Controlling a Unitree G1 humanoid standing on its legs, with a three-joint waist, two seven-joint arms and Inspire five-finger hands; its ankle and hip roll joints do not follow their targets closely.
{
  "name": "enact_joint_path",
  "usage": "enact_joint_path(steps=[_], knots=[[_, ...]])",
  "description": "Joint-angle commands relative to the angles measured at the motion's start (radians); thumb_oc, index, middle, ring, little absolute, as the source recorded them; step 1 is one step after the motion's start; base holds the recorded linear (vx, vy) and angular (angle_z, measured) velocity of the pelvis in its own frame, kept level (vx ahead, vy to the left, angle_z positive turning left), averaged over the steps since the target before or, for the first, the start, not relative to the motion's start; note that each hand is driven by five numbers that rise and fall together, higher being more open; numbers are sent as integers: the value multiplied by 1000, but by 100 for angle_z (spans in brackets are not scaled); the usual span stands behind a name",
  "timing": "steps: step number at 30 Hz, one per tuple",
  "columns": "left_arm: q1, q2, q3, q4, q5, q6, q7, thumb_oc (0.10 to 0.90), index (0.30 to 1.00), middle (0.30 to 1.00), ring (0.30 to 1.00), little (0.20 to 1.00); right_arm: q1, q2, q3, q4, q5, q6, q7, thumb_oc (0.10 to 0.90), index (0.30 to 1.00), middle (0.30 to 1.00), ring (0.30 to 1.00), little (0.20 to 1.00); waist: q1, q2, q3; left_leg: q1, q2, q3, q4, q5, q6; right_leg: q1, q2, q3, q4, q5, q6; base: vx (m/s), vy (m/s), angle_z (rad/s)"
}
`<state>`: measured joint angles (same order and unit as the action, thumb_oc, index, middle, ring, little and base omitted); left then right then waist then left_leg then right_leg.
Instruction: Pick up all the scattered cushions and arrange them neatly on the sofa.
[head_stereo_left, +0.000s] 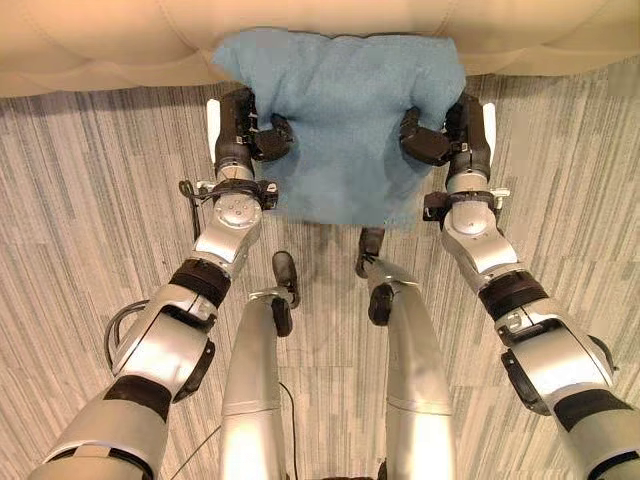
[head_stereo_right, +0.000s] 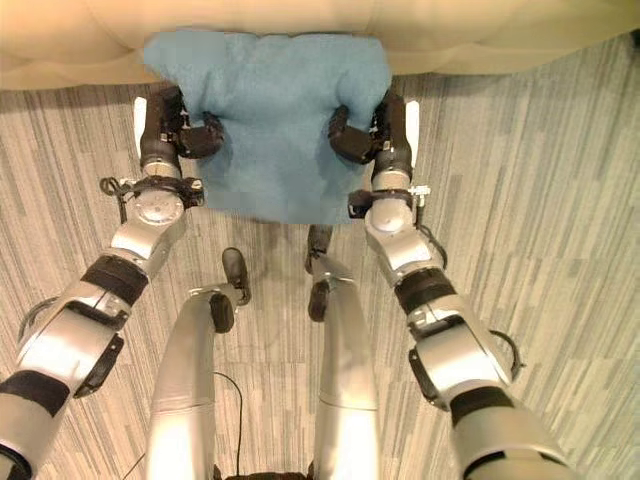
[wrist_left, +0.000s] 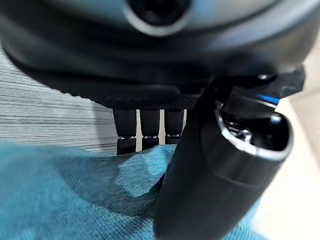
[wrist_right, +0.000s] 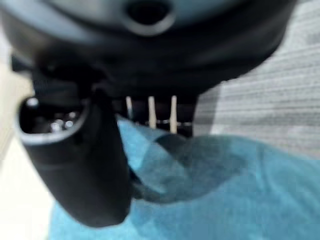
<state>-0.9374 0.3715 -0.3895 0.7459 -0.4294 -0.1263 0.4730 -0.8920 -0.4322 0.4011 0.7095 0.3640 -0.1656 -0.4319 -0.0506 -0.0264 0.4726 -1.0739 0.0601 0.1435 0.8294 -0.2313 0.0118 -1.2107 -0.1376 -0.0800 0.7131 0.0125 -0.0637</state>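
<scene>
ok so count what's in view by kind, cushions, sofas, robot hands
blue cushion: 1, pinched on both sides by the hands
cream sofa: 1
robot hands: 2, left hand and right hand
total: 4

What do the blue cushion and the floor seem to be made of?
Soft blue fabric cushion: apparently woven cloth with a matt, slightly fuzzy surface; it dents where both hands squeeze it. Grey striped floor: probably low-pile carpet, given its fine matt streaks, though this is not certain.
</scene>
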Motion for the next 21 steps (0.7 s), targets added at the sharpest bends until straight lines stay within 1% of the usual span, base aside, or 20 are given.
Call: enact_joint_path(steps=[1, 2, 4, 5, 6, 7, 8, 11, 12, 13, 14, 17, 18, 19, 20, 21], knots=[[39, -80, 5, -208, 82, -180, -19, 400, 300, 300, 300, 300, 30, 87, -3, -202, -103, -156, 41, 400, 300, 300, 300, 300, -10, 27, -220, -102, 6, -104, -65, 50, -43, 22, -9, 21, 87, -177, 123, -45, -20, 3], [78, -69, 18, -249, 105, -182, -22, 400, 300, 300, 300, 300, 70, 79, -13, -243, -131, -160, 43, 400, 300, 300, 300, 300, -10, 27, -221, -51, 9, -105, -111, 57, -49, 68, -11, 18, 56, -173, 128, -40, -33, 6], [144, -75, 34, -313, 126, -190, -23, 400, 300, 300, 300, 300, 137, 74, -32, -309, -159, -167, 57, 400, 300, 300, 300, 300, -9, 26, -223, 29, 7, -108, -171, 66, -54, 144, -16, 7, -1, -164, 134, -48, -49, 5], [221, -87, 59, -394, 138, -200, -28, 400, 300, 300, 300, 300, 219, 73, -61, -385, -180, -175, 71, 400, 300, 300, 300, 300, -10, 25, -224, 116, 1, -103, -258, 115, -55, 227, -21, -12, -84, -119, 133, 5, -53, 0], [227, -88, 59, -397, 138, -198, -27, 400, 300, 300, 300, 300, 224, 74, -60, -388, -181, -173, 72, 400, 300, 300, 300, 300, -9, 26, -223, 140, 3, -109, -256, 82, -62, 248, -17, -8, -76, -149, 141, 11, -58, -2], [265, -94, 65, -438, 144, -203, -35, 400, 300, 300, 300, 300, 268, 73, -76, -421, -188, -177, 81, 400, 300, 300, 300, 300, -9, 26, -228, 188, 1, -110, -298, 94, -66, 291, -17, -15, -110, -141, 145, 51, -76, 3], [345, -109, 75, -514, 136, -216, -56, 400, 300, 300, 300, 300, 357, 82, -98, -491, -184, -183, 107, 400, 300, 300, 300, 300, -7, 23, -234, 283, 0, -109, -378, 144, -70, 387, -22, -36, -197, -97, 144, 10, -103, 7], [476, -111, 87, -598, 127, -229, -95, 400, 300, 300, 300, 300, 482, 83, -124, -568, -181, -191, 146, 400, 300, 300, 300, 300, -3, 21, -244, 468, 0, -111, -496, 173, -86, 570, -16, -65, -304, -85, 151, 95, -86, 7], [478, -111, 86, -599, 128, -229, -95, 400, 300, 300, 300, 300, 484, 83, -124, -570, -181, -190, 147, 400, 300, 300, 300, 300, -3, 21, -241, 475, 0, -111, -500, 174, -87, 577, -15, -65, -308, -84, 151, 184, -85, 9], [551, -100, 94, -626, 114, -241, -119, 400, 300, 300, 300, 300, 551, 63, -143, -612, -192, -194, 164, 400, 300, 300, 300, 300, 2, 19, -255, 575, 1, -113, -560, 191, -98, 682, -5, -80, -372, -82, 154, 185, -97, 5], [591, -94, 98, -637, 105, -242, -133, 400, 300, 300, 300, 300, 577, 49, -149, -631, -202, -191, 174, 400, 300, 300, 300, 300, 4, 17, -259, 630, 4, -113, -592, 199, -104, 741, 0, -88, -408, -80, 154, 250, -135, 3], [698, -67, 113, -660, 89, -240, -176, 400, 300, 300, 300, 300, 661, 11, -178, -671, -242, -183, 196, 400, 300, 300, 300, 300, 11, 9, -279, 746, 25, -106, -641, 225, -131, 898, 20, -109, -504, -81, 151, 151, -103, 6], [698, -67, 113, -661, 89, -239, -176, 400, 300, 300, 300, 300, 661, 11, -178, -671, -242, -182, 196, 400, 300, 300, 300, 300, 10, 9, -280, 746, 25, -107, -646, 231, -130, 899, 20, -110, -510, -76, 151, 99, -61, 9], [727, -62, 117, -660, 84, -235, -188, 400, 300, 300, 300, 300, 685, 0, -192, -677, -253, -180, 199, 400, 300, 300, 300, 300, 15, 7, -287, 771, 31, -103, -647, 234, -138, 940, 27, -119, -529, -84, 149, 153, -90, 17], [778, -52, 132, -661, 78, -227, -207, 400, 300, 300, 300, 300, 729, -14, -217, -680, -269, -171, 204, 400, 300, 300, 300, 300, 21, 0, -309, 801, 43, -94, -642, 263, -152, 1016, 42, -143, -578, -87, 143, 208, -114, 15], [803, -53, 135, -658, 68, -223, -219, 400, 300, 300, 300, 300, 751, -16, -230, -687, -271, -168, 208, 400, 300, 300, 300, 300, 23, -4, -315, 809, 49, -93, -624, 279, -159, 1052, 46, -156, -601, -89, 140, 190, -93, 32]])
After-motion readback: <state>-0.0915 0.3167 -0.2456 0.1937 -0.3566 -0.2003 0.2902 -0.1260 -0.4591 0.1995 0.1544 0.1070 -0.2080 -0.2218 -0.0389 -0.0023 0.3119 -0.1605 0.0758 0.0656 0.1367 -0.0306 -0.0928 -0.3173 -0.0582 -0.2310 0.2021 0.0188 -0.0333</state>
